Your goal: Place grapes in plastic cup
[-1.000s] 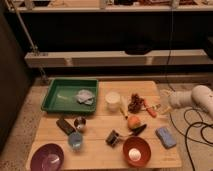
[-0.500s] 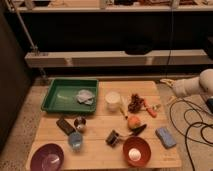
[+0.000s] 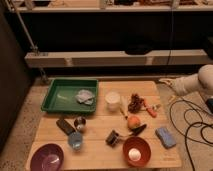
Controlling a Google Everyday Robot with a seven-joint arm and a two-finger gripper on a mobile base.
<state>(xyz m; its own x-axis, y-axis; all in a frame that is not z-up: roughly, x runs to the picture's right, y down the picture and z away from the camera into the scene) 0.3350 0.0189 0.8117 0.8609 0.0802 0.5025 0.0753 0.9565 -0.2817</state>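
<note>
The grapes are a dark reddish-purple bunch lying on the wooden table, right of centre. The plastic cup is small and pale blue; it stands upright near the front left. My gripper is at the end of the white arm, which reaches in from the right. It hangs above the table's back right corner, to the right of the grapes and a little behind them. It is apart from the grapes and far from the cup.
A green tray with a crumpled cloth is back left. Also on the table: a white cup, a metal cup, an orange, a purple bowl, an orange bowl and a blue sponge. Cables lie on the floor at right.
The arm has risen and swung a little toward the back of the table. Nothing on the table has moved.
</note>
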